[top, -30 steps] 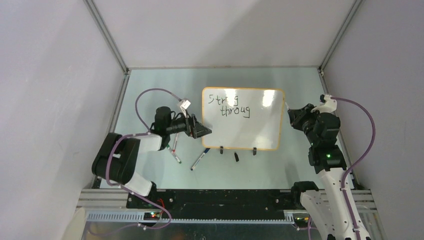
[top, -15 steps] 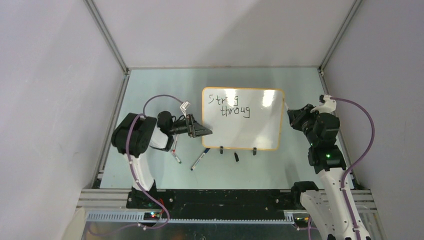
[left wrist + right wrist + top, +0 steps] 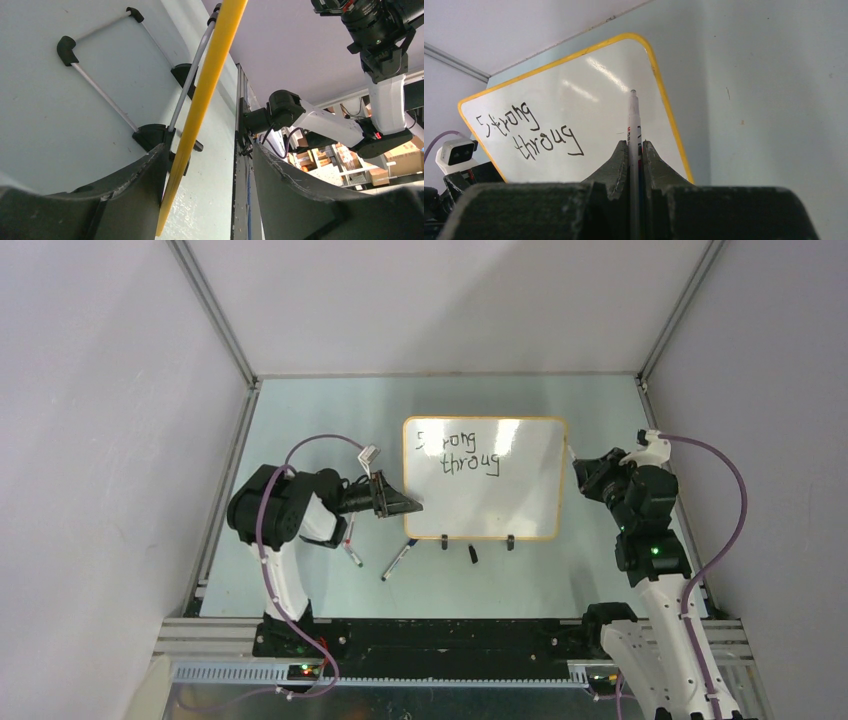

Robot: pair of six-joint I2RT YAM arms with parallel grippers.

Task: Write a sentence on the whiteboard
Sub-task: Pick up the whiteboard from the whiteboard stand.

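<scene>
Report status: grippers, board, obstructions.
Left gripper open, fingers astride left rim of board. Right gripper shut on marker. Writing reads "Strong throug". Nothing blocking; loose pens beside front edge.

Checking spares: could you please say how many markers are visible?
4. One marker is clamped in the right gripper by the whiteboard's right edge; three lie on the table off its near-left corner, a red, a green and a blue one. More may be hidden.

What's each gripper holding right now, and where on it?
The right fingers pinch a marker by its barrel. The left fingers straddle the whiteboard at its yellow rim, not clamping it.
</scene>
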